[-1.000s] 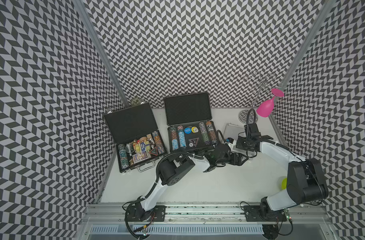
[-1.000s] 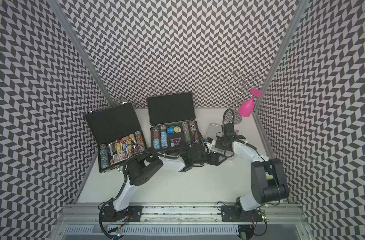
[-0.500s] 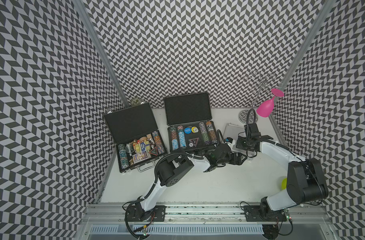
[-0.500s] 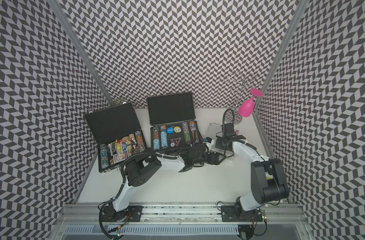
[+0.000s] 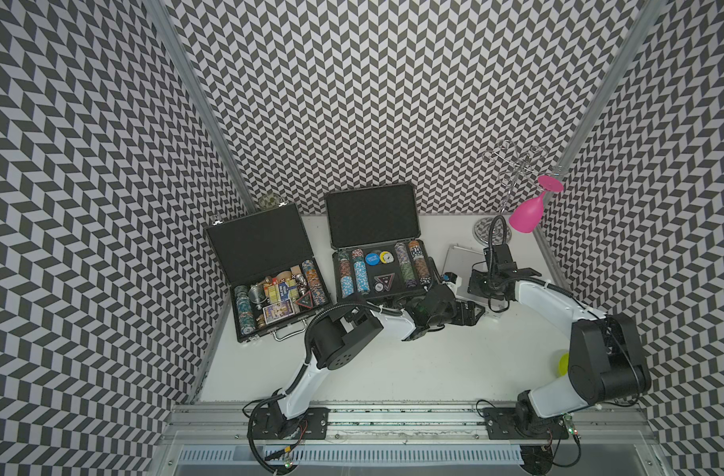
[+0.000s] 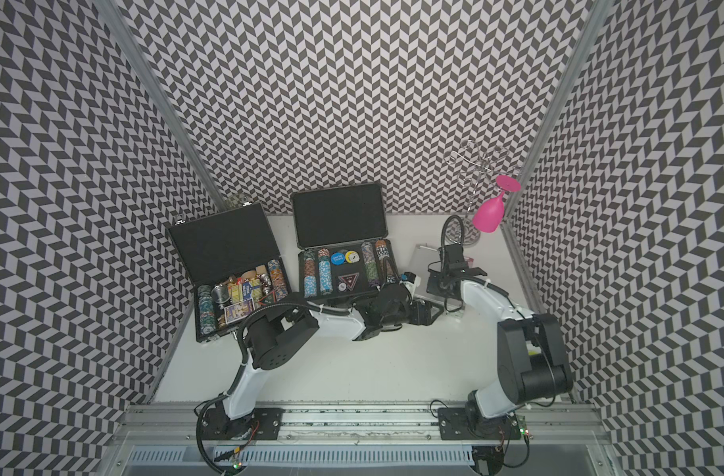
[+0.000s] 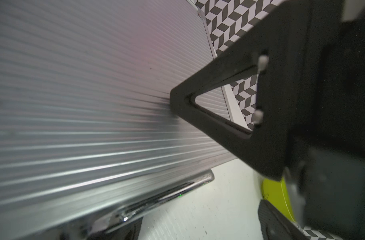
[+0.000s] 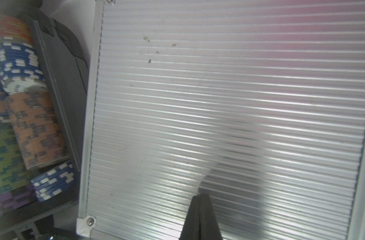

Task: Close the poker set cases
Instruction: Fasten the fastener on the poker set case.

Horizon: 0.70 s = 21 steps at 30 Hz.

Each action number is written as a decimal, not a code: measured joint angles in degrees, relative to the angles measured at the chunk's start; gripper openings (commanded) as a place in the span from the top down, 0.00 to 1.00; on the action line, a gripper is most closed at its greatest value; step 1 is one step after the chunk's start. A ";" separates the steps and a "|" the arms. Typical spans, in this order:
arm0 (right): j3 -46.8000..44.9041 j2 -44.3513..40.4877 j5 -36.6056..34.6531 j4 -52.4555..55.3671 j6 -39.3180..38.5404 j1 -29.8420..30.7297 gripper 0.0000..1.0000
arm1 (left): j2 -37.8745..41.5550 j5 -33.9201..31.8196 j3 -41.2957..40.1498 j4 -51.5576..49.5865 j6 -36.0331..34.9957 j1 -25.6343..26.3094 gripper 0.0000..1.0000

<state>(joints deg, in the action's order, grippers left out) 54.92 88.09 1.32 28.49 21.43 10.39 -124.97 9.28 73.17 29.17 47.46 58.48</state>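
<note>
Two poker set cases stand open with chips showing: the flat black one (image 5: 255,243) at the left and the ribbed dark grey one (image 5: 372,214) in the middle. The silver case (image 5: 459,257) lies at the right with its ribbed lid (image 8: 219,93) down. My right gripper (image 8: 200,216) is shut, its tips pressed on that lid; it appears in both top views (image 5: 477,284) (image 6: 434,284). My left gripper (image 7: 198,228) is open at the silver case's front edge, by the chrome handle (image 7: 156,199), also in a top view (image 5: 473,315).
A pink glass (image 5: 527,210) hangs from a chrome rack (image 5: 488,228) at the back right corner. A yellow-green object (image 5: 563,362) lies by the right wall, behind the right arm. The patterned walls close in on three sides.
</note>
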 measured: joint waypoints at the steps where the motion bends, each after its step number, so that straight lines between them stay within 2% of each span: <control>1: 0.00 0.00 0.00 0.00 0.00 0.00 1.00 | 0.00 -0.11 -0.20 0.15 0.00 0.00 0.11; 21: 0.00 0.04 0.00 -0.02 0.00 0.00 1.00 | 0.72 -0.22 -0.28 -0.31 -0.85 2.62 0.20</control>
<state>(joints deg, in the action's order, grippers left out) 54.92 88.14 1.32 28.47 21.43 10.39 -124.25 9.06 72.88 28.86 46.61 61.10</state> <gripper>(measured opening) 0.049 0.800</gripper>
